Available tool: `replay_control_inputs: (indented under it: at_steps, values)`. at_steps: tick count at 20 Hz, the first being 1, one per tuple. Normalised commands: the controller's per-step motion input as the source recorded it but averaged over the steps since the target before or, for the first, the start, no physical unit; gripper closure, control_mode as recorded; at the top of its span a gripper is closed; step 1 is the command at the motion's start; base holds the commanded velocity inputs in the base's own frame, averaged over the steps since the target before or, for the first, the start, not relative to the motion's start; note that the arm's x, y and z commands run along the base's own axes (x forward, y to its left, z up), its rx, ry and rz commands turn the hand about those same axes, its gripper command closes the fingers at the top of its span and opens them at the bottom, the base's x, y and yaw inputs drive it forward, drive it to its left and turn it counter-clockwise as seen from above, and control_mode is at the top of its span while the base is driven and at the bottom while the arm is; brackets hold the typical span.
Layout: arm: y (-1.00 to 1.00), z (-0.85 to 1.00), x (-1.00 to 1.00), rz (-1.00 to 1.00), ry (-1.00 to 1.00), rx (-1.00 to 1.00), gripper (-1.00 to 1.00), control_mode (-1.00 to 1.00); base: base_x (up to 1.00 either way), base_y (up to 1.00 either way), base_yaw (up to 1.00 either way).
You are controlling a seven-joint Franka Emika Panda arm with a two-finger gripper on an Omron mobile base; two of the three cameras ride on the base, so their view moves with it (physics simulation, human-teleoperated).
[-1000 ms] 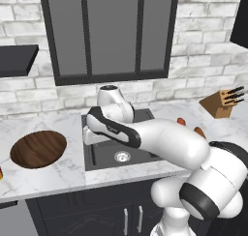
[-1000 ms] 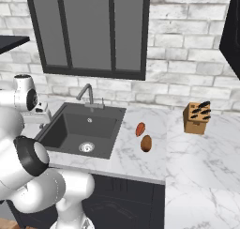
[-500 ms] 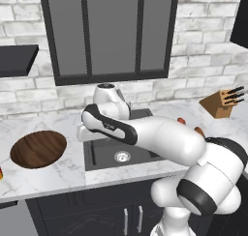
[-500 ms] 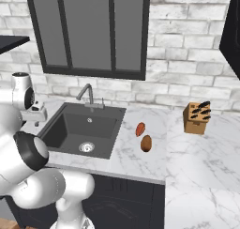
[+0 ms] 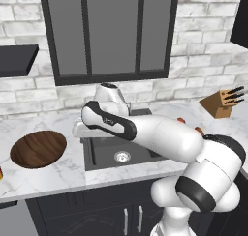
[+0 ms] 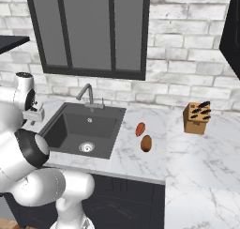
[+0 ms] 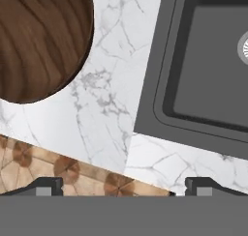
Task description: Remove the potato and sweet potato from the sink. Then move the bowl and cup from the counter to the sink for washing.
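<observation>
We read no brand, label or writing on any surface. The counter (image 6: 140,162) is white marble with grey veining, set over dark cabinets (image 5: 101,213) with slim silver handles; behind it rises a pale grey brick wall (image 6: 187,78) bearing a dark framed window with grey panes (image 6: 89,31). A tan patterned floor (image 7: 63,174) appears past the counter's front edge in the hand view.

The sink (image 6: 70,129), dark grey with a round silver drain (image 6: 86,147) and a slim faucet (image 6: 86,94), holds no vegetables. The sweet potato (image 6: 140,129) and the potato (image 6: 146,143) lie close together on the counter just right of the basin, the potato nearer the front edge. A wooden knife block (image 6: 196,118) stands further right.

The bowl (image 5: 38,149) rests on the counter left of the sink; the cup (image 5: 1,173) is cut by the left base view's edge. The hand (image 7: 124,186) hangs over the counter between bowl and sink, fingers spread wide and empty.
</observation>
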Motion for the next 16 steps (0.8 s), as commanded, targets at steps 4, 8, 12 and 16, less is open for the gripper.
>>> replay_control_inputs:
  at_steps: [4,8,12,16]
  values:
    - [0.25,0.00,0.17,-0.11,-0.01,0.04,-1.00,-1.00,0.00,0.00,0.00]
    - [0.26,0.00,0.23,-0.14,0.00,0.01,-1.00,-1.00,0.00,0.00,0.00]
    - [0.27,-0.04,0.24,-0.15,0.00,0.00,-1.00,-1.00,0.00,0.00,0.00]
    - [0.23,-0.07,0.27,-0.13,0.00,0.00,-1.00,-1.00,0.00,0.00,0.00]
